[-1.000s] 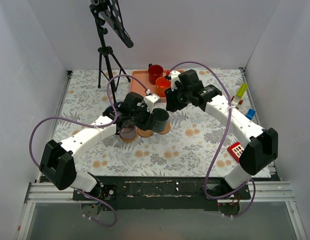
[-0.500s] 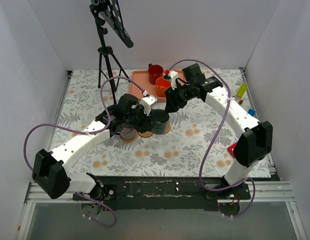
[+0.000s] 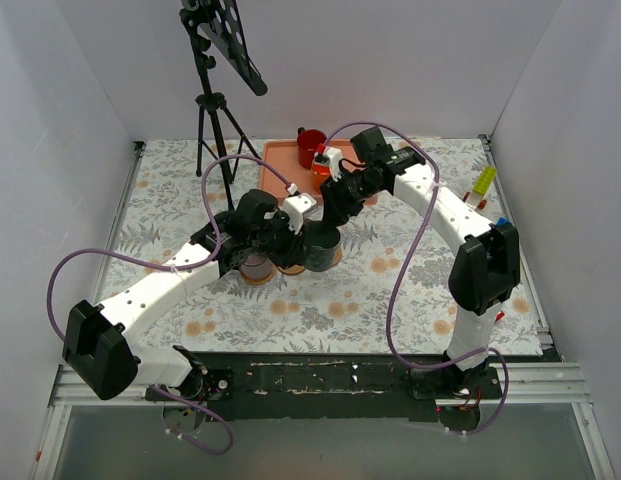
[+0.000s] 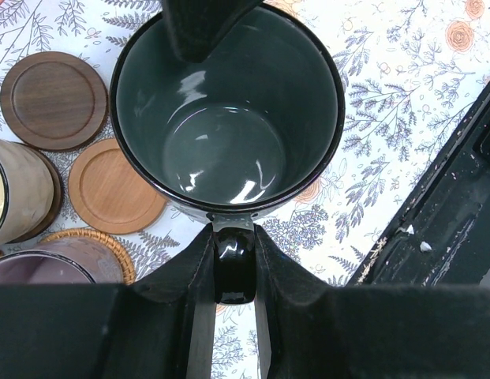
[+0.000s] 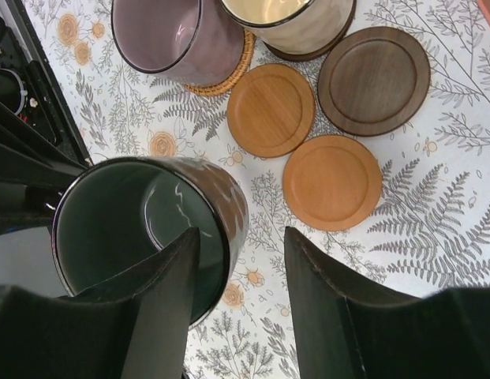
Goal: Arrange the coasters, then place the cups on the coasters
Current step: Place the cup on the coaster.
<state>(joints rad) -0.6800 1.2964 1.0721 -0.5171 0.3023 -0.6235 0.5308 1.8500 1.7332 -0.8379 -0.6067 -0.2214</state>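
Left wrist view: the dark green cup fills the shot, upright, mouth up, nothing inside it.
Handle: it points straight at the lens, pinched tight between the two fingers of the left gripper.
Right gripper: jaws parted and straddling the cup's wall, one finger over the inside, the other outside, with a gap showing between the outer finger and the wall.
Cup's spot: mid-table on the floral tablecloth, just beside the coaster cluster. Whether it sits or hangs just above the cloth, I cannot tell.
Bare coasters: tan coaster, second tan coaster and dark brown coaster, close together, nothing on them.
Filled places: the grey-lilac cup stands on the woven coaster, with the cream cup right beside it.
Far side: the red cup stands on the pink tray.
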